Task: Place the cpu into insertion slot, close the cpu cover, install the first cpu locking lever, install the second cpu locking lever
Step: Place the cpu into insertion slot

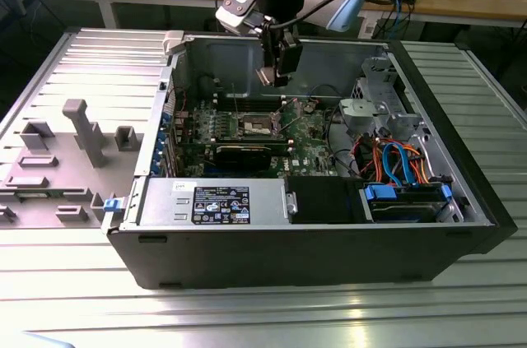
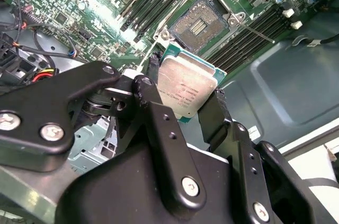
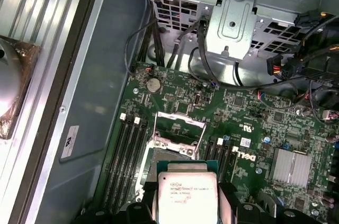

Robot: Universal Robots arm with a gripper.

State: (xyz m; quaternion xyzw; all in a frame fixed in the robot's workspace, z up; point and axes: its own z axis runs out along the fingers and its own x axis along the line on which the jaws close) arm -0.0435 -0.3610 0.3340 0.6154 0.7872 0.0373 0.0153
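Gripper: the arm's gripper hung over the open computer case, its jaws clamped on two opposite edges of the cpu.
Cpu: it was held clear of the board with its dull metal top facing the cameras, and it showed in both wrist views.
Fingers: one black finger pressed each side of the chip, leaving the other two edges free.
Insertion slot: the insertion slot lay bare on the green motherboard, between the banks of long black memory slots.
Key relation: the slot sat just past the chip's leading edge, apart from it and not touching. In the exterior view it lay below the gripper, slightly toward the exterior view's left.
Alignment: the chip's edges appeared somewhat out of square with the socket's rim.
Cpu cover: the cpu cover stood swung open at the socket's far edge.
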